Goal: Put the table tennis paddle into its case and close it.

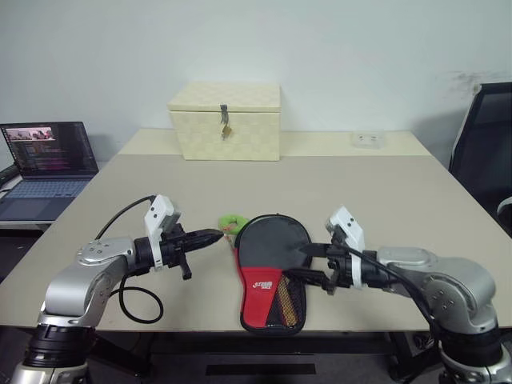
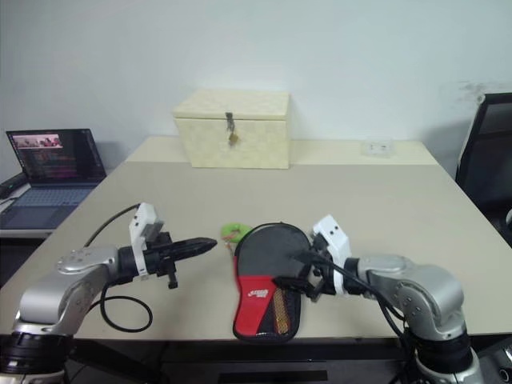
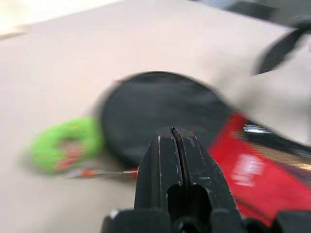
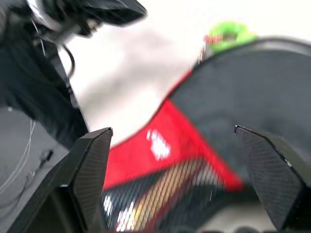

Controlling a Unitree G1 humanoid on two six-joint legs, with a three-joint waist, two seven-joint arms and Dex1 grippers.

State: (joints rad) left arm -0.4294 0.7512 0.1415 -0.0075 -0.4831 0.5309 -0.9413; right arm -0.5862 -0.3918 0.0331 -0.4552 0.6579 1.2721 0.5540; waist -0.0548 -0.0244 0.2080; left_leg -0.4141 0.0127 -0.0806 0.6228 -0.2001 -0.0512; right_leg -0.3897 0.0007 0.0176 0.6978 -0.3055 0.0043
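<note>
The case (image 1: 270,268) lies flat near the front edge of the table (image 1: 384,208), round end away from the robot, red lower panel and mesh pocket toward it. That puts it between the two arms, so either can reach it w/o stretching. The table tennis paddle itself can't be made out as a separate thing; judging by the full, flat bulge of the case, it's prob. already inside (something tan shows through the mesh, but too unclear to call).

Left hand (image 1: 210,236) has its fingers pressed together, nothing between them, tips aimed at the green pull (image 1: 233,220), which sits just beside the case's round end on the left. Hand is close to the pull but apart from it. That lineup suggests the zip is the business in hand.

Right hand (image 4: 172,141) is spread wide, gripping nothing, hovering just above the case's right side near where black meets red. Likely there to pin the case while the zip gets worked (a soft pouch would slide otherwise).

The cream box (image 1: 226,120) w/ latch sits well back on the table, laptop (image 1: 48,164) off to the left on another surface, neither in the way.
</note>
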